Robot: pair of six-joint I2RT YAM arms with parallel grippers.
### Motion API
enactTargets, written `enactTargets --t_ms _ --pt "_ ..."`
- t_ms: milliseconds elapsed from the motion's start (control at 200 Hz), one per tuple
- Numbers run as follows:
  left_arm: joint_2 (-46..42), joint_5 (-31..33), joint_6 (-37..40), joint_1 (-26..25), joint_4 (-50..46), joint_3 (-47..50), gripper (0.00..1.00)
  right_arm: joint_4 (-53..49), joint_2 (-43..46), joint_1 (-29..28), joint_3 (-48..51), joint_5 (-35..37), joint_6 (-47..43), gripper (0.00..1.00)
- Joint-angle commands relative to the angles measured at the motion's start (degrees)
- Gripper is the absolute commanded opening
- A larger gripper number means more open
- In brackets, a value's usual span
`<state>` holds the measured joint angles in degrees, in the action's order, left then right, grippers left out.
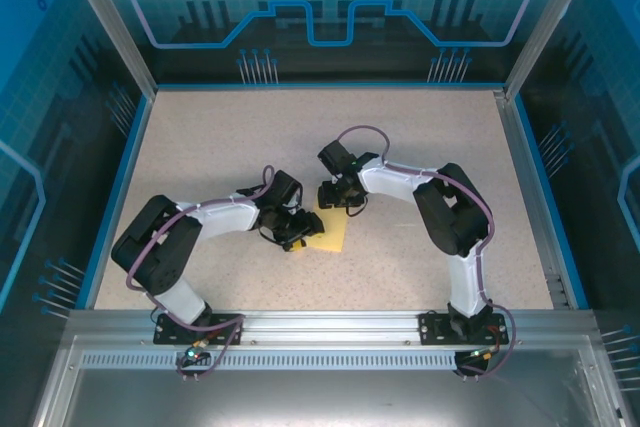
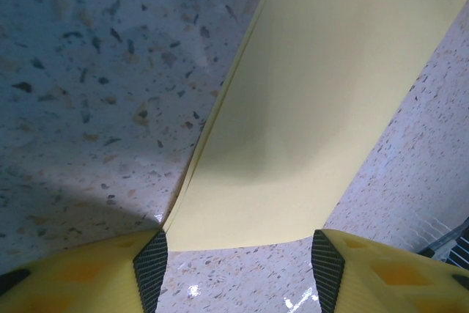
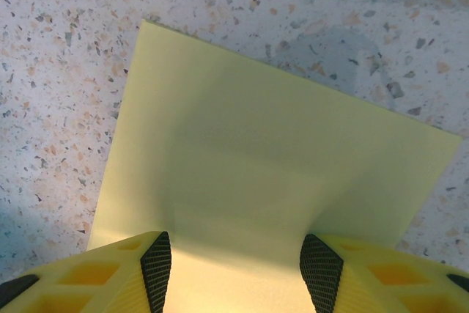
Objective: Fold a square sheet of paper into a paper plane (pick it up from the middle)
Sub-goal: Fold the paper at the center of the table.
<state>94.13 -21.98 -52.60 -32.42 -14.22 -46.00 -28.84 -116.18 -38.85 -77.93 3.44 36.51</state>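
- Square sheet of paper (image 1: 333, 235) lies flat on the speckled tabletop (image 1: 200, 147), near the middle and a bit toward the arm bases.
- Both grippers are down at the sheet from opposite sides. Left gripper (image 1: 303, 237) is at its left edge, right gripper (image 1: 340, 199) at its far edge.
- Left wrist view:
  - Left gripper (image 2: 238, 273) has its jaws apart, with nothing clamped between them.
  - Black pads (image 2: 151, 269) sit either side of the sheet's near edge.
  - The sheet (image 2: 330, 108) starts just ahead of the tips and runs away up-right across the tabletop (image 2: 88, 71).
  - Its near edge spans almost the full gap between the jaws, and bare tabletop shows between the tips below that edge.
  - A thin double line runs along the sheet's left edge. Cannot tell whether that is a second layer.
- Right wrist view:
  - Right gripper (image 3: 238, 273) also has its jaws apart, clamping nothing.
  - The sheet (image 3: 256, 159) runs in between the pads (image 3: 157, 269) and continues out of the bottom of the frame, so the jaws straddle it.
  - The rest of the sheet spreads ahead of the tips, wider than the gap, flat on the tabletop (image 3: 58, 34).
  - One corner points up-left and another sits at the right.
  - Cannot tell whether the tips touch the paper or hover just above it.
- The sheet is pale yellow, matte and unmarked, and neither side is lifted.
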Motion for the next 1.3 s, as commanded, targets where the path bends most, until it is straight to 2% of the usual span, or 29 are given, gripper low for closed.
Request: enactTargets --t_ms 0,225,635,975,1296 --pt "0.8 0.8 1.0 -0.5 0.1 -1.2 0.6 -2.5 -5.9 -0.3 4.1 -3.4 1.4 0.55" --pt "-1.1 2.2 1.7 -0.6 -1.4 -1.1 0.59 -2.3 -6.6 -0.3 4.2 -3.7 1.5 0.55" --pt "2.6 0.7 1.8 -1.9 1.9 -3.4 0.59 -1.6 -7.3 -0.3 4.7 -4.6 1.7 0.55" --pt "-1.0 1.4 2.3 -1.9 2.1 -2.8 0.55 -1.2 -7.7 -0.3 4.8 -4.8 1.9 0.55" --pt "-2.9 4.9 3.7 -1.9 -3.6 -3.3 0.53 -1.4 -7.9 -0.3 4.6 -4.9 1.8 0.54"
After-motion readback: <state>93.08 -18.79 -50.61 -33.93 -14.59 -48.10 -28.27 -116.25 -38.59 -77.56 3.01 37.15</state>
